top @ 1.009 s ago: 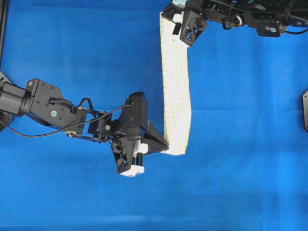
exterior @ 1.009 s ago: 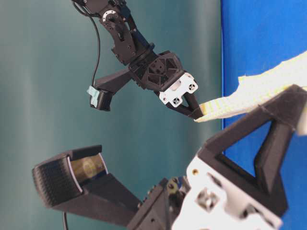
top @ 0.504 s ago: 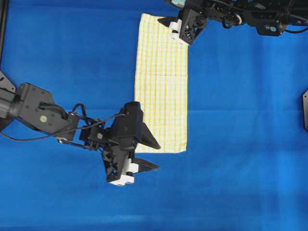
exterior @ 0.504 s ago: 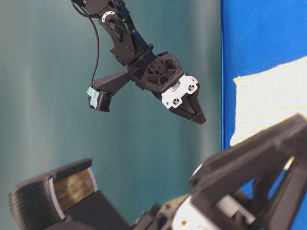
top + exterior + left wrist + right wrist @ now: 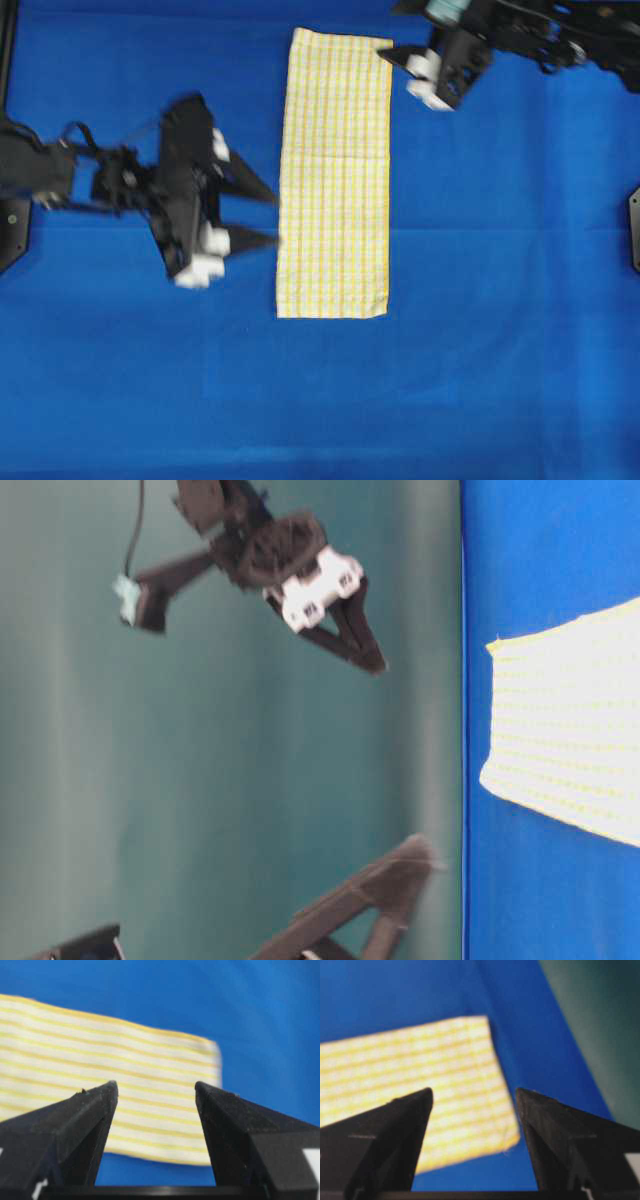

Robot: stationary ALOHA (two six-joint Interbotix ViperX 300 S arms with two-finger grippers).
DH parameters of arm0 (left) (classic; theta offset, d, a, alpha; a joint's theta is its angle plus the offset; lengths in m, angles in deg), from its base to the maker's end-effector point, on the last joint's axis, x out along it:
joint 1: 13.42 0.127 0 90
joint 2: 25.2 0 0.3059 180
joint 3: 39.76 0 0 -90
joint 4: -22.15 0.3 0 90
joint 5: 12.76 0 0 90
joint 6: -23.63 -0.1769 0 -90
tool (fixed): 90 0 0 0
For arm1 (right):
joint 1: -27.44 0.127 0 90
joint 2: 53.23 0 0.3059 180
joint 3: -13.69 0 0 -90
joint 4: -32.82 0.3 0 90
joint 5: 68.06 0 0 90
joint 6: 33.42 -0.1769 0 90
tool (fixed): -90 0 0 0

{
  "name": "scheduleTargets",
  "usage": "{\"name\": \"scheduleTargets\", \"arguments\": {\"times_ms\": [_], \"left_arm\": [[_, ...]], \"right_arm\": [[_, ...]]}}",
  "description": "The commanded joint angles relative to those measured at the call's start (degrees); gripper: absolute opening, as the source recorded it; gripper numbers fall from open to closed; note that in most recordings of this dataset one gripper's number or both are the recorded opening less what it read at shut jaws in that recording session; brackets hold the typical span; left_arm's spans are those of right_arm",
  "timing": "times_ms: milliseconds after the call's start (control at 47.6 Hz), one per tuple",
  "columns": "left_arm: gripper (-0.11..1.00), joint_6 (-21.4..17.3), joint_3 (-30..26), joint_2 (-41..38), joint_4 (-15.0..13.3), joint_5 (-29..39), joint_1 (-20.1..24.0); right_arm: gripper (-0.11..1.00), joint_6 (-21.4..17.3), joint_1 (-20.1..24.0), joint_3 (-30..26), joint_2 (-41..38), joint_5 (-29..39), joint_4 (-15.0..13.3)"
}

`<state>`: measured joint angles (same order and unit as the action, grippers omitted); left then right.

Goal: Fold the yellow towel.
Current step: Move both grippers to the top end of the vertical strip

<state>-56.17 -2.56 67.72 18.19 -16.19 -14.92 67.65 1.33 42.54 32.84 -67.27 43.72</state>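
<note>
The left gripper (image 5: pixel 262 215) is held level just left of the yellow towel (image 5: pixel 334 175), jaws apart and empty. The right gripper (image 5: pixel 400 62) is held by its top right corner, also spread and empty. One towel is laid flat on the blue cloth (image 5: pixel 500 300); two arms are seen.

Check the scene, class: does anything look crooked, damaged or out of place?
Nothing stands out. The yellow towel lies flat as a neat folded strip on the blue cloth, with both grippers open and clear of it.

Both arms hang apart, the left gripper (image 5: pixel 262 215) with jaws spread wide and the right gripper (image 5: pixel 400 62), though blurred, apparently gaping too, neither holding anything.
</note>
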Motion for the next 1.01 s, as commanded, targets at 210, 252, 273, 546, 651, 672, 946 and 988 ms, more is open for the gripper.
{"name": "scheduleTargets", "arguments": {"times_ms": [210,252,273,546,651,672,946,988], "left_arm": [[0.59,-8.0,2.1,4.0,0.2,-1.8,10.0],[0.59,-8.3,2.1,3.9,0.3,-1.8,10.6],[0.59,-8.5,2.1,3.9,0.2,-1.8,10.8],[0.59,-8.7,1.8,2.9,0.2,-1.8,12.0],[0.61,-8.9,1.5,1.6,0.3,-3.0,13.7],[0.61,-9.0,1.5,1.2,0.3,-3.4,14.2],[0.83,-11.4,-1.6,-7.8,0.3,-7.4,21.5],[0.85,-11.6,-2.5,-9.4,0.3,-7.7,22.5]], "right_arm": [[0.70,-0.2,5.5,7.9,9.7,-2.4,4.0],[0.70,-0.2,6.3,8.7,10.3,-2.5,4.5],[0.70,-0.2,6.5,8.9,10.5,-2.6,4.7],[0.70,-0.1,6.6,8.4,9.5,-3.0,4.9],[0.71,-0.1,5.2,7.7,7.7,-3.8,4.9],[0.71,-0.1,4.7,7.6,7.3,-4.0,4.9],[0.81,-0.2,-0.3,4.7,-1.6,-8.9,6.2],[0.81,-0.2,-1.0,4.2,-3.0,-9.5,6.4]]}}
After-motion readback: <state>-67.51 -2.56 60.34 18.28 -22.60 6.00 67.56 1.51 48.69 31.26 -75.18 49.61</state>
